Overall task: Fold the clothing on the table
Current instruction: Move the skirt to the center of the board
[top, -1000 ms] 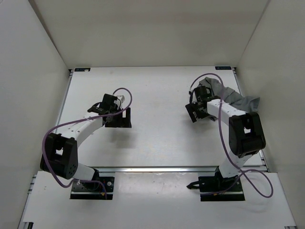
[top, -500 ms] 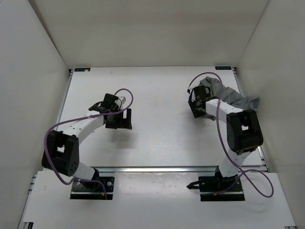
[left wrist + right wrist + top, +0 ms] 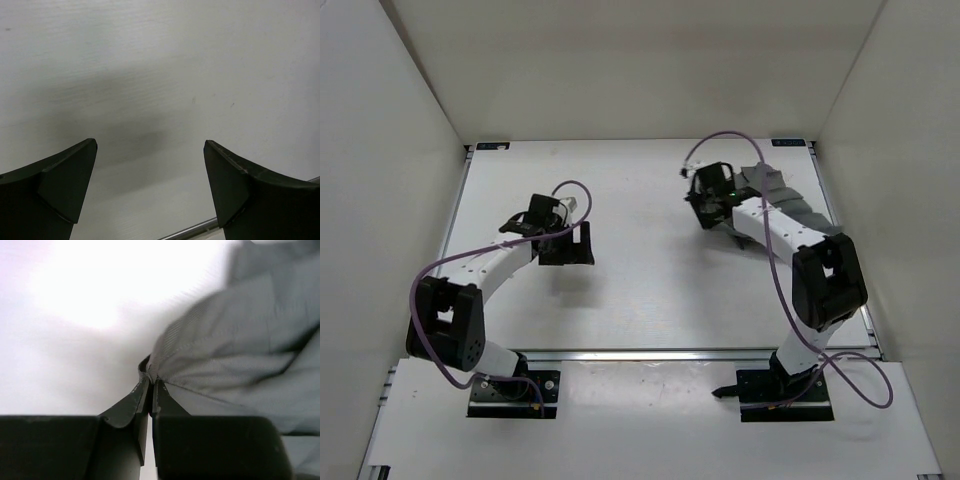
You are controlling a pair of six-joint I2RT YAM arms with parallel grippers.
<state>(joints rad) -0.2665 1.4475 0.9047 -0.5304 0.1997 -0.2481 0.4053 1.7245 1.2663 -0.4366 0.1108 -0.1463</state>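
No writing, number or brand mark can be read in any of the three views. Two small dark pieces [image 3: 492, 146] sit at the far corners of the table [image 3: 650, 290], too small to show whether they bear any print.

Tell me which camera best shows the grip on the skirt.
Right wrist: the right end effector is shut on a bunched edge of the grey skirt, close up. The top view shows the skirt half hidden by that arm; the left wrist view shows only the table.
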